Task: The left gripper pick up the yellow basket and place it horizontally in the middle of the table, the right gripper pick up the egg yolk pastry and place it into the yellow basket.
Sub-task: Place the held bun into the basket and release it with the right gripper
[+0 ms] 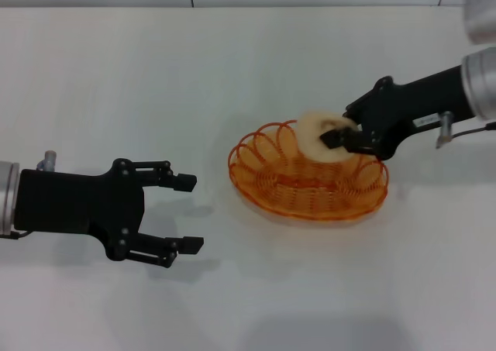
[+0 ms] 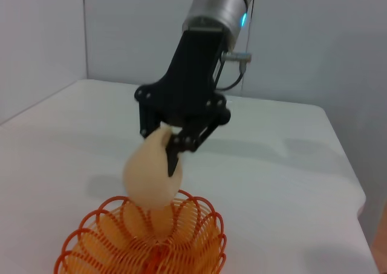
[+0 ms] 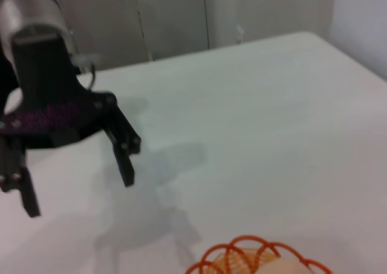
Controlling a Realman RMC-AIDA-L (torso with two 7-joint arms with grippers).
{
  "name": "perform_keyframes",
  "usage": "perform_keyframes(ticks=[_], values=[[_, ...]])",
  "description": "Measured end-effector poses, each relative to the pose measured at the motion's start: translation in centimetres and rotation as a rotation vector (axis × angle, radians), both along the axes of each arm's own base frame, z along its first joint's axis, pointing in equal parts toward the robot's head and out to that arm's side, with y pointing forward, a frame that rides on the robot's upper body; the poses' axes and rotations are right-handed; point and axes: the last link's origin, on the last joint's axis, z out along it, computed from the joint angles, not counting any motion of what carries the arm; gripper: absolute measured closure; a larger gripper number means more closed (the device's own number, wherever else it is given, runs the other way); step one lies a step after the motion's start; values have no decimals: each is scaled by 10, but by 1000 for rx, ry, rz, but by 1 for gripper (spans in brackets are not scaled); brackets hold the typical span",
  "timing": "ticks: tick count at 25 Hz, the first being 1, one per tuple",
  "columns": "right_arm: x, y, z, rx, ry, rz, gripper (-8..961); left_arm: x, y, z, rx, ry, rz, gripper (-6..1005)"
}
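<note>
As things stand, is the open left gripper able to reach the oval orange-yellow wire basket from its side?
Probably yes. The left gripper is open beside the oval orange-yellow wire basket, with only bare white table between them. The right gripper holds the pale round egg yolk pastry over the basket's far rim, away from that side.

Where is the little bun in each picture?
Head view: the pastry is right of centre, held by the right gripper over the basket.
Left wrist view: centre, above the basket.
Right wrist view: a sliver at the bottom edge.
Shared landmark: the basket.
</note>
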Motion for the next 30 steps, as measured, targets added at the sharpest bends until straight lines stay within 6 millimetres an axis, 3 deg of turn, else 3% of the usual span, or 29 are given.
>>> perform_keyframes(ticks=[5,15,21,30], values=[[4,2,-9,21,-3,-17,860,0,0,-1,-5,5,3,153],[8,-1,-6,17,8,-21,446,1,1,0,-4,16,5,153],[26,-13,12,32,59,0,189,-1,2,1,11,16,14,154],[72,-46,48,70,251,66,108,-2,4,5,45,5,21,154]])
